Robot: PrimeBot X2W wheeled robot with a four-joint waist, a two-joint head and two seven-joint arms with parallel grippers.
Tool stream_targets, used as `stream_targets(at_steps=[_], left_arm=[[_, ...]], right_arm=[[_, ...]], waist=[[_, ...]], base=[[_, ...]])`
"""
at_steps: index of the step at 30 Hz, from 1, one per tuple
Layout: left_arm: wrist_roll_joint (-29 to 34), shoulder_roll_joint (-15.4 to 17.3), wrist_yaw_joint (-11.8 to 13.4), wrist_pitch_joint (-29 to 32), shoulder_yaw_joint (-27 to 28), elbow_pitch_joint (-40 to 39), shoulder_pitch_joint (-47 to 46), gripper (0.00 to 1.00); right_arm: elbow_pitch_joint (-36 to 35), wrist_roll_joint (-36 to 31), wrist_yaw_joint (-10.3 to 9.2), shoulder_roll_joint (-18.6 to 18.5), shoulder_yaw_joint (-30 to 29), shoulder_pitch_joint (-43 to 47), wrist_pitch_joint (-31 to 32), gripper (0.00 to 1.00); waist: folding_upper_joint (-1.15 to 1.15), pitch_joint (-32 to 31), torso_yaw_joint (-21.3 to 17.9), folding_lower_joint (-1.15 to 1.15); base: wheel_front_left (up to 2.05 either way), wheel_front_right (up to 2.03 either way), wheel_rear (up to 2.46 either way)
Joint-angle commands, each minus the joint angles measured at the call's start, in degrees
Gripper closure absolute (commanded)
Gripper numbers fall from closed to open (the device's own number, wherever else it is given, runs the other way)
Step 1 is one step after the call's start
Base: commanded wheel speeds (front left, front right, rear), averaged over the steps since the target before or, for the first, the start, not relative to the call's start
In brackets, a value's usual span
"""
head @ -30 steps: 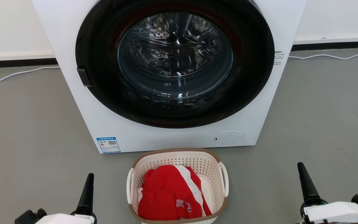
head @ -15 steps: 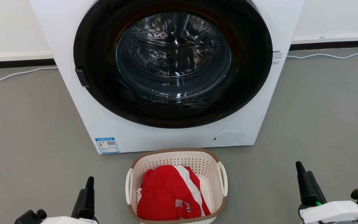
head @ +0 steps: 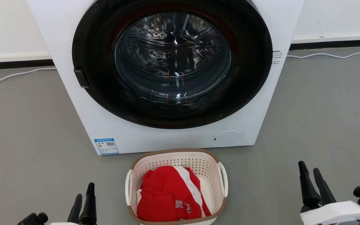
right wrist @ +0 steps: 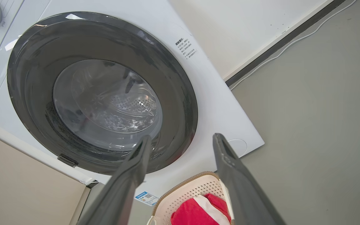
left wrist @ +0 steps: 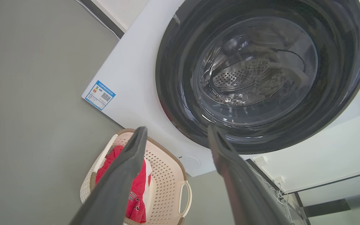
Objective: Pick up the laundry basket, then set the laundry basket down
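**A:** Which step was it on?

**B:** The reach, by my reading. The laundry basket (head: 173, 162) sat on the floor (head: 27, 131) between the left jaws and the right jaws, apart from both and not yet lifted. Both sets stood wide and held nothing.

**A:** And what did the next move call for?

**B:** Each arm needed to go inward and down to the handle on its own side. The left handle (head: 127, 187) lay inboard of the left jaws, and the right handle (head: 224, 181) inboard of the right jaws. The handles were slim loops, so I reckoned the jaws should straddle them squarely and both sides rise together. Otherwise the basket could tip and the red garment (head: 164, 193) slide.

**A:** Was there room to work?

**B:** Sideways, plenty. Bare floor lay between each set of jaws and the basket, and outboard of them too. Ahead of the jaws it was tight. The washing machine (head: 173, 140) stood just beyond the basket's far rim, and I couldn't tell whether they touched. I'd have lifted up and back, away from that white front. A white cable (head: 11, 76) ran along the wall, far ahead of the left jaws and well apart.
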Motion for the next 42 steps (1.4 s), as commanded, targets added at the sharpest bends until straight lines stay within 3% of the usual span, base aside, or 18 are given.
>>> stream_targets(at_steps=[1, 42], left_arm=[[2.2, 0.6, -0.3, -0.7, 1.4, -1.5, -0.9, 0.0], [31.0, 1.6, -0.4, -7.3, 2.9, -2.6, 1.7, 0.0]], right_arm=[[-2.0, -2.3, 0.28, -1.4, 1.4, -1.4, -1.2, 0.0], [-1.8, -27.7, 0.42, -5.1, 5.2, -1.4, -7.7, 0.0]], waist=[[0.0, 0.0, 0.0, 0.0], [0.0, -0.3, -0.8, 0.0]], base=[[0.0, 0.0, 0.0], [0.0, 0.0, 0.0]])
